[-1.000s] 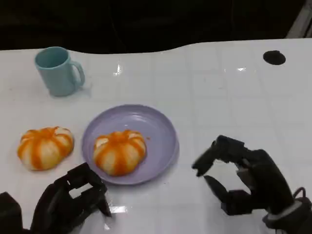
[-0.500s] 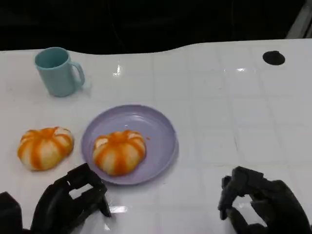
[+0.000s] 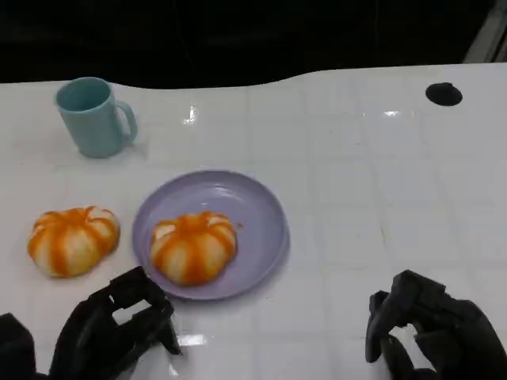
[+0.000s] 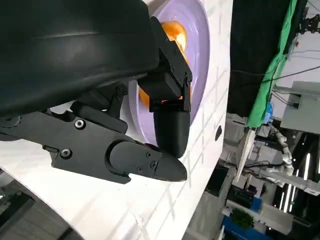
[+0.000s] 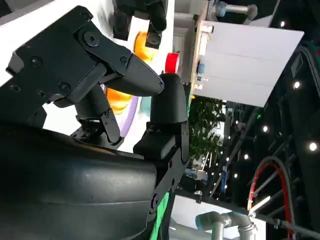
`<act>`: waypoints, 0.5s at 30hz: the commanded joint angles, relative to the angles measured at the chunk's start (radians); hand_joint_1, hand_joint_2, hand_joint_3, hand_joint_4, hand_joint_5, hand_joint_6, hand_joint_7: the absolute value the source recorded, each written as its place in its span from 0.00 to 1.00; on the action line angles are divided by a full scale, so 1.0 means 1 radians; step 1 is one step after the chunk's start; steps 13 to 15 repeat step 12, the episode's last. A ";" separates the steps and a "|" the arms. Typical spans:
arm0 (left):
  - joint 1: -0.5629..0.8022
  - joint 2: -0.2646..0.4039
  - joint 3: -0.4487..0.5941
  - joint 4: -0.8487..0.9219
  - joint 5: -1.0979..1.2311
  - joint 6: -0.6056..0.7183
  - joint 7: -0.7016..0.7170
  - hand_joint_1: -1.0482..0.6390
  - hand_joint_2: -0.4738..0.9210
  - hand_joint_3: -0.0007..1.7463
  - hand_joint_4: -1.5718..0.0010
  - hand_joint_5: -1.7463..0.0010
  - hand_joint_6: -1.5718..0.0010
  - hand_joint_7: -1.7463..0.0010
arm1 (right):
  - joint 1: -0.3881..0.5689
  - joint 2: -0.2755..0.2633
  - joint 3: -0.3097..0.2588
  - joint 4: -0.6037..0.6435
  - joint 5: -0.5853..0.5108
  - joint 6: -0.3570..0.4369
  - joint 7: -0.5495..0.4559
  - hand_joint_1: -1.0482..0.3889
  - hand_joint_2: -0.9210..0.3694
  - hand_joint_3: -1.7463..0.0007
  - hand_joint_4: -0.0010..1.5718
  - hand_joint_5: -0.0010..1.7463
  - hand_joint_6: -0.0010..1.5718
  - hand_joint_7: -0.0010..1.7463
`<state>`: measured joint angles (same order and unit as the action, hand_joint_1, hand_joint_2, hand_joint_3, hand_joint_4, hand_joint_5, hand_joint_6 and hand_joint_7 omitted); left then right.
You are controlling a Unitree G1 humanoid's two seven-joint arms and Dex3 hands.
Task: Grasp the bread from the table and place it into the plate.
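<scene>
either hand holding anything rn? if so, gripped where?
Nothing held. Left hand and right hand are both empty near the table's front edge; one bread sits in the plate, the other bread beside it.

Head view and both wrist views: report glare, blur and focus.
Head view: soft overall, glare spots on the white table. Left wrist view: left hand sharp, plate washed pale. Right wrist view: right hand sharp, bright light points behind it.
</scene>
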<state>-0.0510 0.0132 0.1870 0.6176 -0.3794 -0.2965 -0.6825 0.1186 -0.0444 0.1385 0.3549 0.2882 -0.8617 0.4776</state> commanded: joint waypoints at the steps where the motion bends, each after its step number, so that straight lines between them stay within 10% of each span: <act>1: 0.020 0.019 0.010 0.009 -0.004 0.006 -0.007 0.27 1.00 0.05 0.51 0.04 0.55 0.20 | 0.004 0.013 -0.024 -0.011 0.006 0.015 -0.007 0.57 0.34 0.29 0.49 1.00 0.42 0.92; 15: -0.002 0.027 0.026 0.047 -0.012 0.005 -0.025 0.28 1.00 0.05 0.51 0.05 0.55 0.21 | -0.015 0.039 -0.056 0.003 -0.012 0.011 -0.014 0.56 0.36 0.29 0.48 1.00 0.43 0.90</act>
